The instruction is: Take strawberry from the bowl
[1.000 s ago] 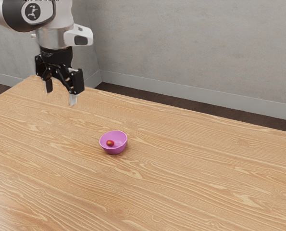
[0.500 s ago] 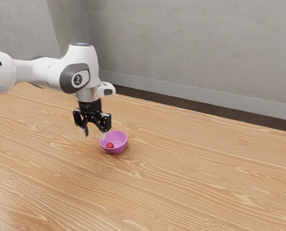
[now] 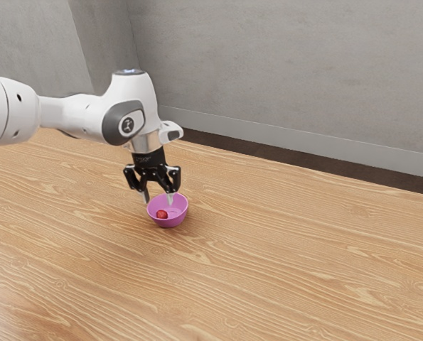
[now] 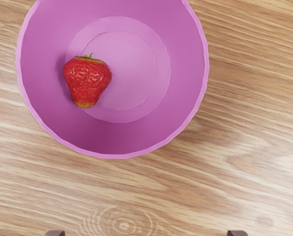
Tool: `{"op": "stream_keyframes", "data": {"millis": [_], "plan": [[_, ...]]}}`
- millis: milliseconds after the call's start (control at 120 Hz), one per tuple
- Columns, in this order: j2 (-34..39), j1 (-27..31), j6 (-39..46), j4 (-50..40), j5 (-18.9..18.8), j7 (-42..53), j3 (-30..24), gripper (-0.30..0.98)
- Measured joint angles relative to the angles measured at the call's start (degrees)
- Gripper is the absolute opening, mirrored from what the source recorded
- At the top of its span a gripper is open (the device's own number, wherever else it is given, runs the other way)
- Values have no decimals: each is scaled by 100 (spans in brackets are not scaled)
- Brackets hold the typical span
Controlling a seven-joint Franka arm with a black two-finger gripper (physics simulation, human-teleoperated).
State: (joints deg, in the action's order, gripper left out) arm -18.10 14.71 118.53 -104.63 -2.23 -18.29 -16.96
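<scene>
- The table (image 3: 268, 270) carries the bowl, and from where I stand the job looks to be in its approach: the reach is mostly made, while the grasp, the lift and the carrying clear of the bowl are all left to do.
- The arm (image 3: 62, 114) stretches over from the exterior view's left, its hand above the bowl's edge on the arm's own side rather than squarely over the middle.
- The gripper (image 3: 158, 199) points down, its fingers (image 3: 170, 199) spread wide with nothing pinched between them. I see no clear contact with the bowl; I'd judge it has to shift farther over the bowl, then sink.
- The bowl (image 3: 170, 222) sits upright, and its wall could get knocked or nudged by a finger if the descent comes down off-centre.
- The strawberry (image 4: 87, 82) lies on its side inside the bowl, off the middle and close to the wall, its tip toward the gripper's side of the bowl. That leaves little finger room, I'd guess.
</scene>
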Motion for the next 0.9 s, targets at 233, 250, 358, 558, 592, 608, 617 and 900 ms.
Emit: {"op": "stream_keyframes", "data": {"millis": [233, 250, 358, 558, 592, 608, 617, 900], "plan": [[-475, 132, 42, 377, -46, -214, 9, 40], [-502, 137, 44, 389, -47, -227, 9, 40], [-599, 146, 52, 415, -54, -299, 9, 39], [-706, 161, 60, 422, -132, -403, 2, 28], [-719, 171, 61, 422, -143, -418, 2, 26], [-728, 174, 62, 422, -148, -425, 1, 26], [-735, 175, 62, 423, -150, -429, 1, 25], [-920, 143, 68, 629, -263, -530, 1, 20]]}}
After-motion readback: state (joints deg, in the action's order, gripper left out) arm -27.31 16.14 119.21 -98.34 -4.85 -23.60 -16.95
